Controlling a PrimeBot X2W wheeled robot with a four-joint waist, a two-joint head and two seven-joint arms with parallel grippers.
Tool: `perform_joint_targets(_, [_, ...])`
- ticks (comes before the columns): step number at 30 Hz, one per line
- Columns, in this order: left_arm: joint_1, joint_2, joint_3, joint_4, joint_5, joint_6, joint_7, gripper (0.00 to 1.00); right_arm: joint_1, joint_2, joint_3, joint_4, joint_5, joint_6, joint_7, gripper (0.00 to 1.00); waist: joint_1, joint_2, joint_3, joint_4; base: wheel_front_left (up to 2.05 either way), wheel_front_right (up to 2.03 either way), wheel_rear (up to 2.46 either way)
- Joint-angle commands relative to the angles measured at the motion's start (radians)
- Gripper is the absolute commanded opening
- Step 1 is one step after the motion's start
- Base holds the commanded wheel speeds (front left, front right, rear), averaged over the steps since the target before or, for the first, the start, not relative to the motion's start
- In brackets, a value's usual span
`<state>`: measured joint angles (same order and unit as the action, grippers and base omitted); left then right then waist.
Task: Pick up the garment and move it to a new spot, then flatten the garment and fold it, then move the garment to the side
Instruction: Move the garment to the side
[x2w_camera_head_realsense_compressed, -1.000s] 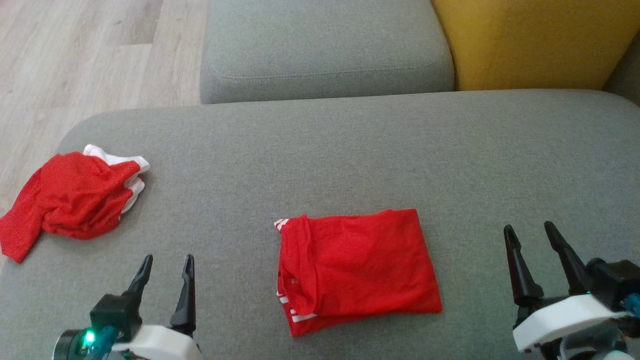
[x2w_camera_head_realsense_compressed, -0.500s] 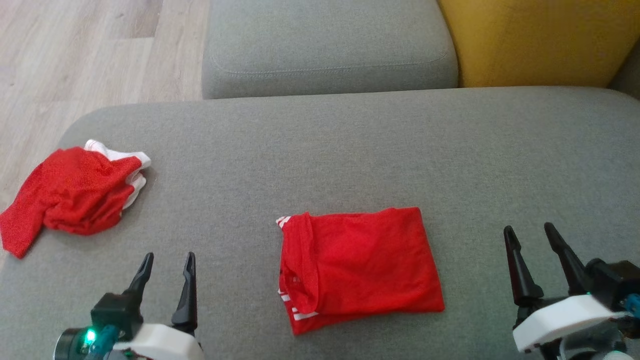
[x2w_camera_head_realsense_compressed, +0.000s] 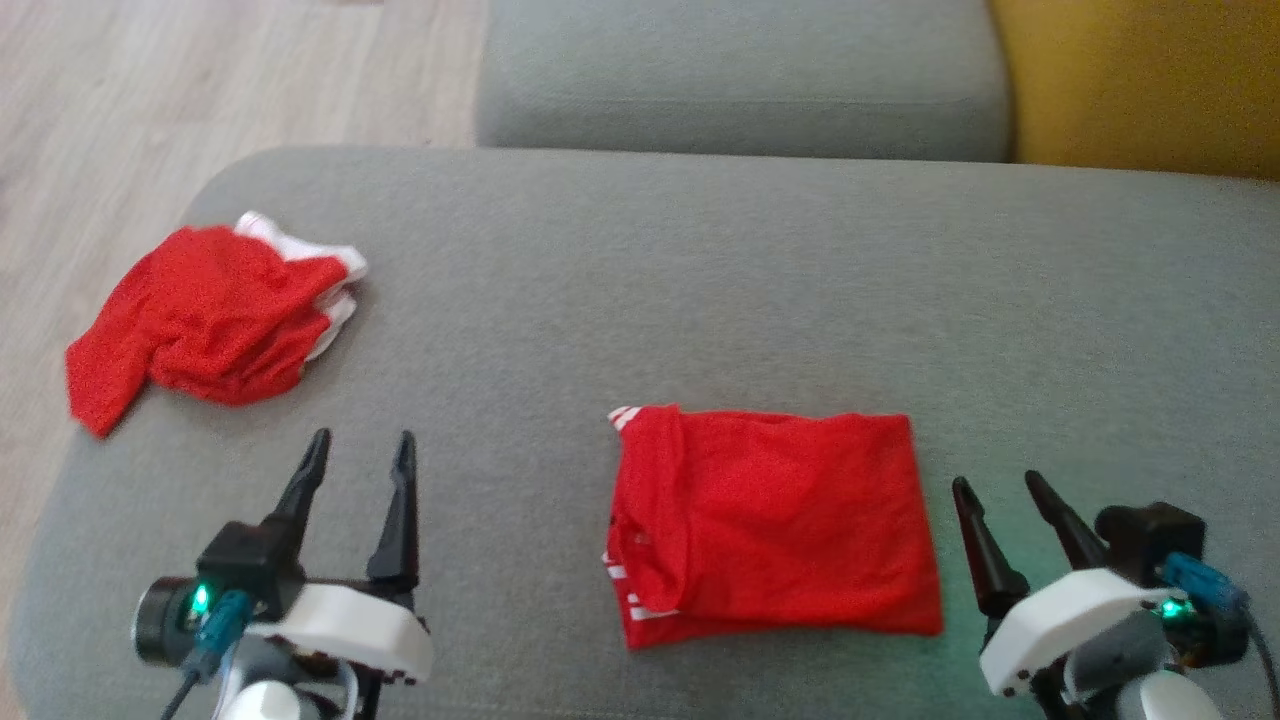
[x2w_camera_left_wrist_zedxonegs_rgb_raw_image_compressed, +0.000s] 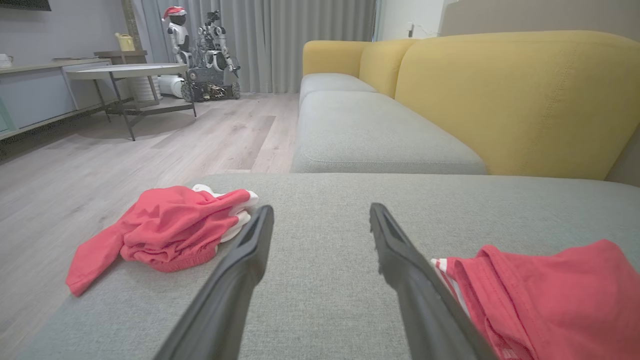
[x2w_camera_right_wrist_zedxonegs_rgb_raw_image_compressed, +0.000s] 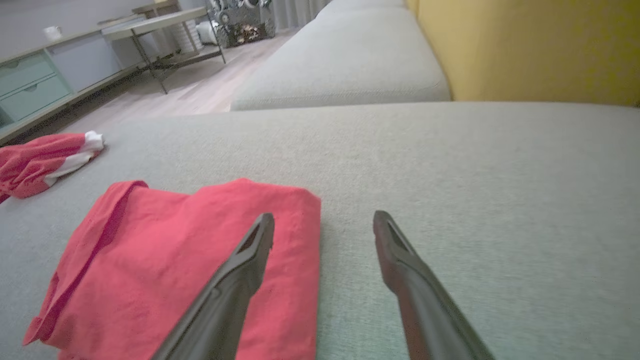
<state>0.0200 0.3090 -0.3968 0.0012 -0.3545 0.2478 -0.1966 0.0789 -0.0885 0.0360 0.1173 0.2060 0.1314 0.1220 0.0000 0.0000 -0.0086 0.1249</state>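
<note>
The folded garment lies flat on the grey sofa seat, a red rectangle with white stripes showing at its left edge, in the near middle between the two arms. The left gripper hovers with its fingers spread and nothing between them, well apart from the garment's left edge. The right gripper is likewise spread and empty, just beside the right edge; in the right wrist view that edge shows between its fingers.

With the fold apparently made, the step in hand looks like the shift to the side. To do it well, each gripper should probably come in low at an opposite edge and pinch through every layer, not just the top one. The lift should then stay level and short so the stack does not sag open. The left edge is the trickier one, because its layers are bunched and uneven there.

A second, crumpled garment sits far left on the seat, one end reaching the seat's rim above the wooden floor. A move leftward would need to stop short of it. A yellow backrest rises at the far right, and in the left wrist view a round table stands across the room, well out of the way.
</note>
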Motion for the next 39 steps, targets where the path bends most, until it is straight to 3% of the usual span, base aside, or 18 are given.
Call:
perform_joint_targets(1, [-0.068, 0.001, 0.03, -0.026, -0.001, -0.003, -0.016, 1.0, -0.06, -0.02, 0.028, -0.003, 0.006, -0.001, -0.01, 1.0, 0.0, 0.0, 0.03, 0.045, 0.0, 0.0, 0.0])
perform_joint_targets(9, [-0.131, -0.045, 0.009, -0.003, 0.008, -0.023, -0.048, 1.0, -0.12, -0.027, 0.014, 0.216, -0.002, -0.001, 0.023, 1.0, 0.0, 0.0, 0.071, 0.151, 0.0, 0.0, 0.0])
perform_joint_targets(16, [-0.141, -0.056, 0.018, 0.006, 0.014, -0.03, -0.059, 1.0, -0.143, -0.017, -0.004, 0.307, -0.006, -0.001, 0.067, 1.0, 0.0, 0.0, 0.077, 0.177, 0.0, 0.0, 0.0])
perform_joint_targets(17, [-0.141, -0.056, 0.02, 0.005, 0.016, -0.031, -0.06, 1.0, -0.146, -0.014, -0.006, 0.318, -0.004, -0.001, 0.076, 0.49, 0.0, 0.0, 0.077, 0.177, 0.0, 0.0, 0.0])
perform_joint_targets(18, [-0.142, -0.057, 0.024, 0.004, 0.017, -0.032, -0.061, 1.0, -0.15, -0.013, -0.006, 0.325, -0.003, -0.001, 0.08, 0.33, 0.0, 0.0, 0.078, 0.177, 0.0, 0.0, 0.0])
perform_joint_targets(19, [-0.142, -0.057, 0.027, 0.004, 0.019, -0.033, -0.062, 1.0, -0.154, -0.012, -0.004, 0.326, -0.004, -0.001, 0.077, 0.1, 0.0, 0.0, 0.078, 0.176, 0.0, 0.0, 0.0])
perform_joint_targets(20, [-0.142, -0.058, 0.03, 0.001, 0.022, -0.034, -0.063, 1.0, -0.157, -0.011, -0.002, 0.327, -0.003, -0.001, 0.076, 0.0, 0.0, 0.0, 0.078, 0.174, 0.0, 0.0, 0.0])
perform_joint_targets(29, [-0.131, -0.076, 0.06, -0.025, 0.048, -0.039, -0.065, 1.0, -0.189, -0.03, 0.029, 0.293, -0.002, -0.001, 0.058, 0.0, 0.0, 0.0, 0.076, 0.126, 0.0, 0.0, 0.0])
perform_joint_targets(39, [-0.148, -0.11, 0.08, -0.045, 0.078, -0.073, -0.065, 1.0, -0.347, -0.112, 0.105, 0.288, 0.019, -0.001, 0.062, 0.0, 0.0, 0.0, 0.13, -0.052, 0.0, 0.0, 0.0])
